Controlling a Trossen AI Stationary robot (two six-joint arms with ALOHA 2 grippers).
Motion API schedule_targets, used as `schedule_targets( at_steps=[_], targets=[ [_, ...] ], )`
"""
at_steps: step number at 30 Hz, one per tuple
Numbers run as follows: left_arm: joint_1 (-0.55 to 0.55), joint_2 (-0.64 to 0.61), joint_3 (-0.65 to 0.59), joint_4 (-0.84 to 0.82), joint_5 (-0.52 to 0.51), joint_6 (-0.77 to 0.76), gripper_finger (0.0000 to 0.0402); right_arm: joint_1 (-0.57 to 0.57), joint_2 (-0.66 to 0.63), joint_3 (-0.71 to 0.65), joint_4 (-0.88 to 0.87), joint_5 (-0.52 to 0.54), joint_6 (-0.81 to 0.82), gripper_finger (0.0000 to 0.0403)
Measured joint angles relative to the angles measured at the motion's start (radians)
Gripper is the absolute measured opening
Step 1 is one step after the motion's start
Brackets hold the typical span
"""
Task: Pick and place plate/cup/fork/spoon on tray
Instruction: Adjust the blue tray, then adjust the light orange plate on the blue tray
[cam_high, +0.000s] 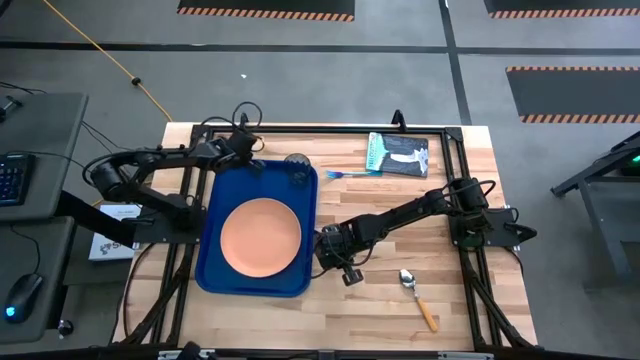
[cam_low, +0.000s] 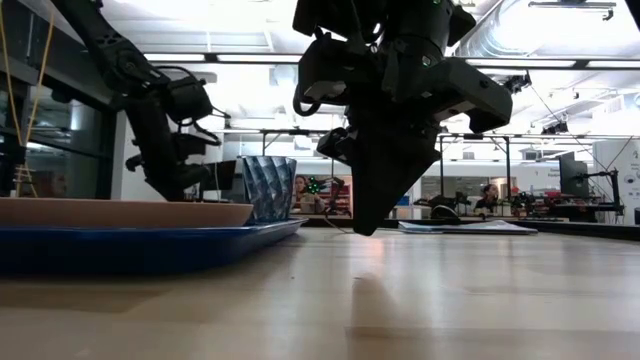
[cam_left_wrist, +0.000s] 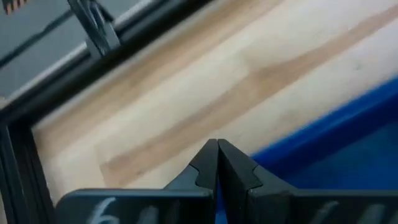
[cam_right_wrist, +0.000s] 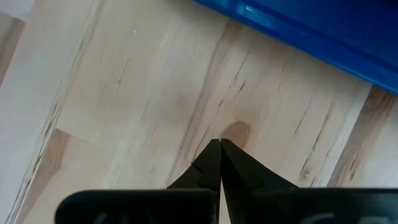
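The right gripper (cam_high: 328, 247) hangs just above the table (cam_high: 400, 310), fingers pressed together and empty, just beside the long edge of the dark-blue tray (cam_high: 212, 270). The peach-orange plate (cam_high: 260, 238) lies in that tray, and the clear, blue-tinted cup (cam_high: 297, 163) stands at its far corner. The left gripper (cam_left_wrist: 217, 163), also closed and empty, sits at the tray's other far corner. To the right of the right gripper lies the spoon (cam_high: 418, 297); the light-blue fork (cam_high: 345, 174) lies past the cup, beside a teal-and-black packet (cam_high: 398, 155).
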Motion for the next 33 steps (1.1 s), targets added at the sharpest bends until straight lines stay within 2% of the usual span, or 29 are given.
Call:
schedule_targets(
  at_steps=[5, 10, 13, 16, 19, 22, 27, 33],
  targets=[
    [-0.001, -0.051, 0.000, 0.019, 0.001, 0.034, 0.0000, -0.007, 0.000, 0.000, 0.000, -0.001, -0.009, 0.0000],
    [-0.010, -0.189, 0.000, -0.009, 0.018, 0.049, 0.0000, -0.029, 0.000, 0.000, 0.000, -0.004, -0.028, 0.0000],
    [-0.040, -0.296, 0.000, -0.018, 0.103, 0.050, 0.0000, -0.045, 0.000, 0.000, -0.021, 0.004, -0.028, 0.0000],
    [-0.089, -0.405, -0.004, 0.011, 0.214, 0.064, 0.0000, -0.054, -0.001, 0.000, -0.112, 0.064, -0.001, 0.0000],
    [-0.153, -0.514, -0.042, 0.115, 0.278, 0.079, 0.0000, -0.061, -0.001, -0.003, -0.232, 0.122, 0.052, 0.0000],
    [-0.207, -0.614, -0.097, 0.245, 0.327, 0.089, 0.0000, -0.068, -0.034, -0.063, -0.237, 0.144, 0.078, 0.0000],
    [-0.259, -0.747, -0.170, 0.415, 0.416, 0.109, 0.0000, -0.115, -0.243, -0.313, -0.049, 0.162, 0.149, 0.0000],
    [-0.267, -0.833, -0.175, 0.450, 0.446, 0.133, 0.0000, -0.208, -0.552, -0.610, 0.384, 0.287, 0.215, 0.0000]
  ],
)
